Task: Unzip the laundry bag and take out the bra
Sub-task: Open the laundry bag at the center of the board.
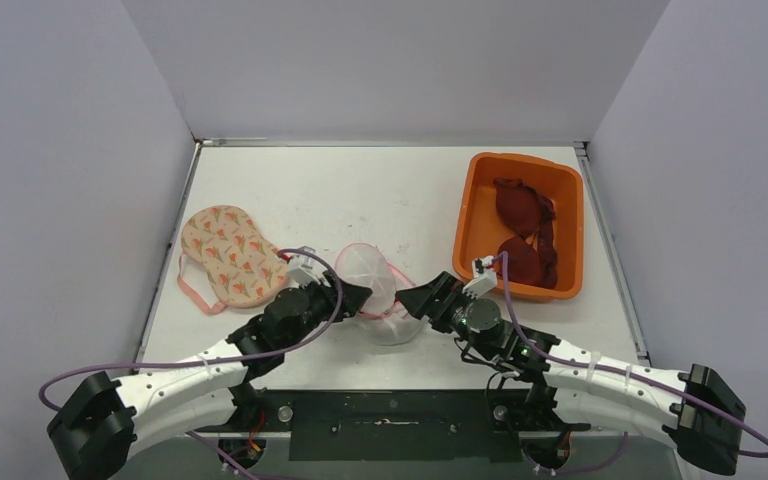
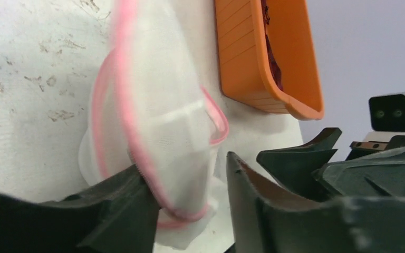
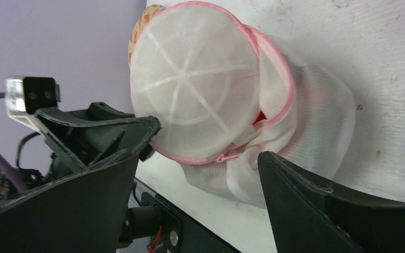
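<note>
Left gripper (image 2: 183, 167) and right gripper (image 3: 208, 139) both gape around the laundry bag (image 3: 200, 84), clamping nothing.
If I close now, I risk pinching loose mesh rather than the zipper pull (image 3: 222, 156) and dragging the whole bag. A red sliver in the seam gap, probably the bra (image 3: 261, 117), lies just ahead, between the right jaws.

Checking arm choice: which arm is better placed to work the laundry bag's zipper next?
Right, probably. The right gripper stands open with the zipper pull showing between its fingers in its wrist view. The left gripper sits open at the laundry bag's opposite edge, one finger touching the trim, better suited to steadying.
</note>
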Controlling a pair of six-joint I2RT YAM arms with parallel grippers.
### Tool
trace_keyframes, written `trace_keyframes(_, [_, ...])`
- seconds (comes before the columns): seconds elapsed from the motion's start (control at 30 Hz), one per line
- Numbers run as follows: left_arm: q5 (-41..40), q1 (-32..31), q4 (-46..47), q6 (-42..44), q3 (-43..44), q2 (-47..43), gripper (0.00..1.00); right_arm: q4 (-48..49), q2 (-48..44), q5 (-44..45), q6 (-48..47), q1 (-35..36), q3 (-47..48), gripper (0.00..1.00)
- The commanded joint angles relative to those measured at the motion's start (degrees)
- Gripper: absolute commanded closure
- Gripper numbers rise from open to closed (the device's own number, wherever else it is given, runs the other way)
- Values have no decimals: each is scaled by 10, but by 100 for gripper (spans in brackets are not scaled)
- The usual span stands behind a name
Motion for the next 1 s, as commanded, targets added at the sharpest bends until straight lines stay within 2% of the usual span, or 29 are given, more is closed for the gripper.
trace_keyframes(0.0, [-3, -4, -171, 79, 94, -43, 41, -60, -41, 8, -56, 8, -4, 13])
trace_keyframes(0.07, [-9, -3, -241, 102, 126, -66, 21, -86, -58, 13, -73, 11, -4, 12])
trace_keyframes(0.17, [-34, -3, -345, 141, 180, -89, 7, -120, -81, 25, -95, 13, -2, 12])
trace_keyframes(0.23, [-51, -2, -394, 160, 210, -89, 2, -142, -94, 30, -102, 13, -4, 12])
trace_keyframes(0.33, [-59, 6, -442, 188, 245, -54, 4, -127, -103, 16, -101, 13, -16, 12])
trace_keyframes(0.43, [-54, 19, -445, 203, 260, 0, 4, -98, -94, -5, -94, 16, -24, 12])
trace_keyframes(0.6, [-4, 51, -335, 207, 238, 67, 0, -67, -60, -16, -87, 37, -29, 12])
trace_keyframes(0.8, [59, 73, -223, 202, 217, 129, 12, -46, -21, -10, -97, 37, -29, 13])
trace_keyframes(0.97, [108, 72, -150, 177, 158, 115, 31, -12, 48, -21, -123, 5, -16, 16])
